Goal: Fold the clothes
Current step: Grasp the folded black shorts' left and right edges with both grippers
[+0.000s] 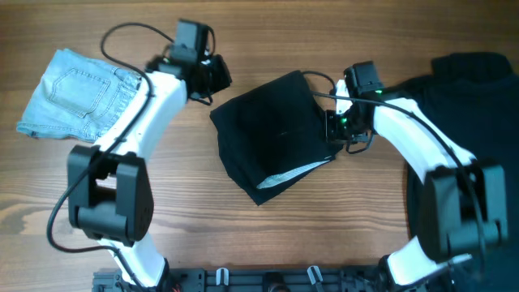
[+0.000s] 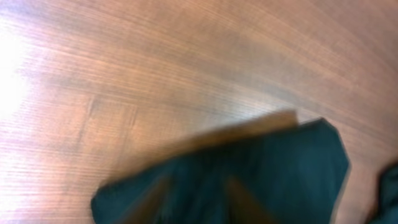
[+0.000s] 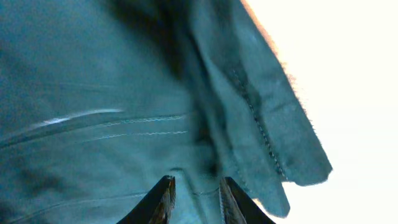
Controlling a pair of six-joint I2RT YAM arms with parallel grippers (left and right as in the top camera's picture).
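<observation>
Black shorts (image 1: 276,130) lay folded mid-table, with an arm at each side.

From overhead I saw them well clear of every edge of the table (image 1: 243,235), a white inner strip (image 1: 293,173) showing along their near side. The left gripper (image 1: 212,77) hung just off their far left corner, not touching. The right gripper (image 1: 334,126) sat against their right edge. A folded denim garment (image 1: 77,93) lay toward the far left corner and another black garment (image 1: 470,89) by the right edge. My left wrist camera was smeared: the shorts (image 2: 249,180) lay below on wood (image 2: 155,74), and the left gripper (image 2: 199,202) had its fingers spread, nothing between them. On the right wrist camera the shorts (image 3: 93,93) and a stitched hem (image 3: 255,112) filled the view. The right gripper (image 3: 194,199) showed a narrow gap at its tips, but I could not tell whether it pinched cloth.
</observation>
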